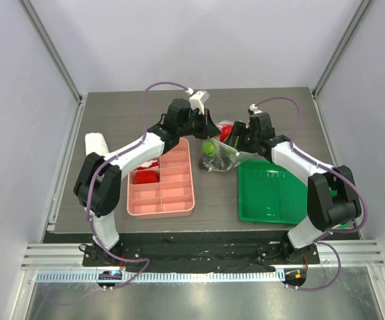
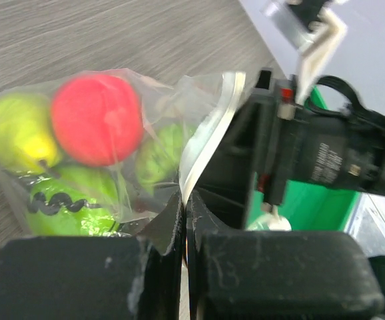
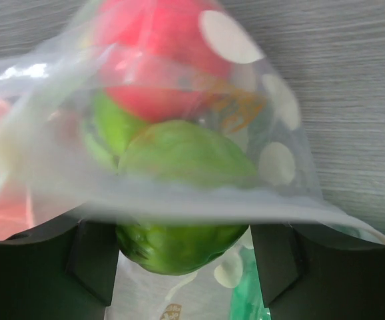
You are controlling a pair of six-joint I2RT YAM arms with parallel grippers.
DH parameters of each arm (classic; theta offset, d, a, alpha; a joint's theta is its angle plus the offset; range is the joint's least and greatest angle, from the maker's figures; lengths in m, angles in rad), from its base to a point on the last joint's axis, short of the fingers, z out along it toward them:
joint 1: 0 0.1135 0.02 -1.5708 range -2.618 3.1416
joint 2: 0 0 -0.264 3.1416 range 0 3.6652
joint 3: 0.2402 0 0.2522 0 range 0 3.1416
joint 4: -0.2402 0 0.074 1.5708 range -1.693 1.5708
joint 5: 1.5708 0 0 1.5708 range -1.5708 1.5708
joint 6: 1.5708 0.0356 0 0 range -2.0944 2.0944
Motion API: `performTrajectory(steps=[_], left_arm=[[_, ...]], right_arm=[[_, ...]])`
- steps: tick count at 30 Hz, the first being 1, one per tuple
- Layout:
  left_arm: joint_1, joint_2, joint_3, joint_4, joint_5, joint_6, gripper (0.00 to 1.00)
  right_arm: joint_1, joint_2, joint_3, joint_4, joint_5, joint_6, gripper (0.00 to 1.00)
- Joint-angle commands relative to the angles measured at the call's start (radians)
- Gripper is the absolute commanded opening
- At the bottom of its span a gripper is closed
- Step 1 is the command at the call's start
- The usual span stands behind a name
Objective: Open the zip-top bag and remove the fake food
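The zip-top bag hangs at the table's middle between both grippers. My left gripper is shut on the bag's white zip edge, which runs up from the closed jaws. Through the plastic I see the red apple, the yellow-green pear and green fruit. My right gripper is at the bag's mouth. Its fingers press both sides of the round bumpy green fruit, under the bag's rim. The apple lies beyond.
A green tray lies just right of the bag, under the right arm. A pink divided tray with red pieces lies left of it. A white roll sits at the far left.
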Motion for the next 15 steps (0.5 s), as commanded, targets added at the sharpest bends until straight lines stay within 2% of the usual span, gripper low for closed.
performTrajectory(steps=[1,5,11,13,15], left_arm=[[0.007,0.007,0.076,-0.037,-0.051,0.019,0.00],[0.007,0.047,0.096,-0.002,-0.021,-0.024,0.00],[0.007,0.040,0.084,0.000,-0.034,-0.015,0.00],[0.007,0.034,0.089,-0.031,-0.048,0.001,0.00],[0.007,0.018,0.090,-0.049,-0.062,0.028,0.00]], right_arm=[[0.023,-0.125,-0.005,0.069,-0.103,-0.008,0.02],[0.046,-0.201,0.056,0.069,-0.110,0.092,0.02],[0.039,-0.266,0.148,0.006,-0.003,0.255,0.02],[0.039,-0.295,0.156,-0.079,0.030,0.212,0.02],[0.040,-0.320,0.167,-0.173,0.133,0.123,0.02]])
